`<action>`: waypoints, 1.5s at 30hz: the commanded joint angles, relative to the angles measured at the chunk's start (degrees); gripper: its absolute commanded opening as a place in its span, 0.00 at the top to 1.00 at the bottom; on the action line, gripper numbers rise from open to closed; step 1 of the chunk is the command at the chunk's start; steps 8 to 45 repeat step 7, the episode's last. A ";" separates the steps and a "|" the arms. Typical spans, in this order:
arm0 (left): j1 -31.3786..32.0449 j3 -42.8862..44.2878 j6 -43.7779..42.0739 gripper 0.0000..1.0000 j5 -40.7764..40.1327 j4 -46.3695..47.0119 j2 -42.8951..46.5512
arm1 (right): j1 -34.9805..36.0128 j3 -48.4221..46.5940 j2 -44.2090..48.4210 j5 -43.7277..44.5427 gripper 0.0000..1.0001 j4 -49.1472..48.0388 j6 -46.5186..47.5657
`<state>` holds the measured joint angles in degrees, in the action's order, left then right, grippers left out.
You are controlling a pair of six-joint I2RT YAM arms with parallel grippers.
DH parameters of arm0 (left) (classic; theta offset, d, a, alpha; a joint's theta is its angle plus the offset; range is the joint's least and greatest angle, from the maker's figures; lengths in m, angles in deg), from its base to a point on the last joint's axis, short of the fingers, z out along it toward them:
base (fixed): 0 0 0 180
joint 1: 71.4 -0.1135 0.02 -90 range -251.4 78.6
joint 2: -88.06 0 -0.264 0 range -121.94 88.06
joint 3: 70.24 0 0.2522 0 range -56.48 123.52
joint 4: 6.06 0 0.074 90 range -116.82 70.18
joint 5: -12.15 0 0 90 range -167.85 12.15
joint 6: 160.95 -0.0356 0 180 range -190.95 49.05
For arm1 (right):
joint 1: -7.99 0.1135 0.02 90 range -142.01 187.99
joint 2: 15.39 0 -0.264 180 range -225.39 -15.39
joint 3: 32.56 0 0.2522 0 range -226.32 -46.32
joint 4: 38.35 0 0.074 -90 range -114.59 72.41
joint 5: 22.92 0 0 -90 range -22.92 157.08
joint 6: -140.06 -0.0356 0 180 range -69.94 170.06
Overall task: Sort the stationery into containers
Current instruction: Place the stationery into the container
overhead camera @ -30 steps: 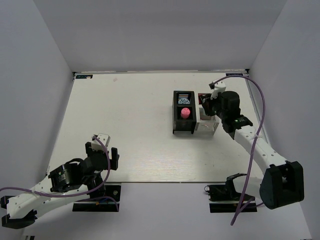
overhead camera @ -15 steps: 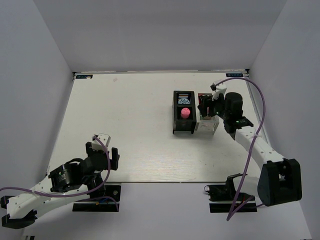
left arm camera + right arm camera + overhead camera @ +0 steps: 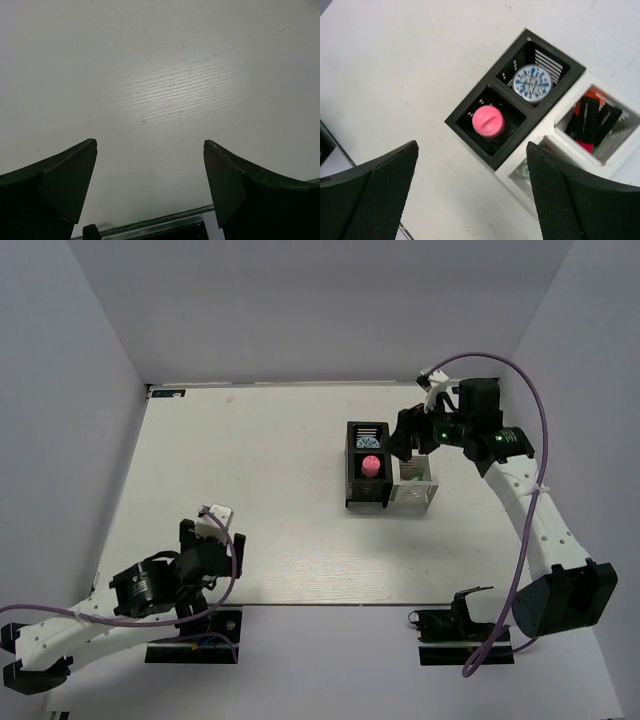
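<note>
The black container [image 3: 511, 142] has two compartments. A pink-capped piece [image 3: 488, 121] stands in one and a round blue-and-white top [image 3: 532, 82] shows in the other. Against it stands the white container [image 3: 542, 131], holding black markers with orange ends [image 3: 590, 120] and a pale green piece [image 3: 524, 171]. My right gripper [image 3: 471, 145] hangs open and empty above both. From above, the right gripper [image 3: 412, 445] hovers over the white container [image 3: 415, 495] beside the black container [image 3: 349, 475]. My left gripper [image 3: 212, 540] is open at the near left; in its wrist view the left gripper [image 3: 150, 142] frames bare table.
White walls enclose the table on the left, back and right. The table's near edge [image 3: 150, 222] lies just under the left gripper. A purple cable [image 3: 535, 440] loops over the right arm.
My right gripper has opened wide and risen from the white container, the arm swinging up and back. The left gripper opened slightly wider and shifted a little.
</note>
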<state>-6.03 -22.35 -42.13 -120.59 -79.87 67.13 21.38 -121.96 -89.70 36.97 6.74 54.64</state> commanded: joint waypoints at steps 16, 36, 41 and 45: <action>0.12 1.99 -3.32 0.00 -1.82 6.35 -9.73 | 0.06 17.27 15.23 19.12 0.09 -1.45 -6.07; 0.12 1.99 -3.32 0.00 -1.82 6.35 -9.73 | 0.06 17.27 15.23 19.12 0.09 -1.45 -6.07; 0.12 1.99 -3.32 0.00 -1.82 6.35 -9.73 | 0.06 17.27 15.23 19.12 0.09 -1.45 -6.07; 0.12 1.99 -3.32 0.00 -1.82 6.35 -9.73 | 0.06 17.27 15.23 19.12 0.09 -1.45 -6.07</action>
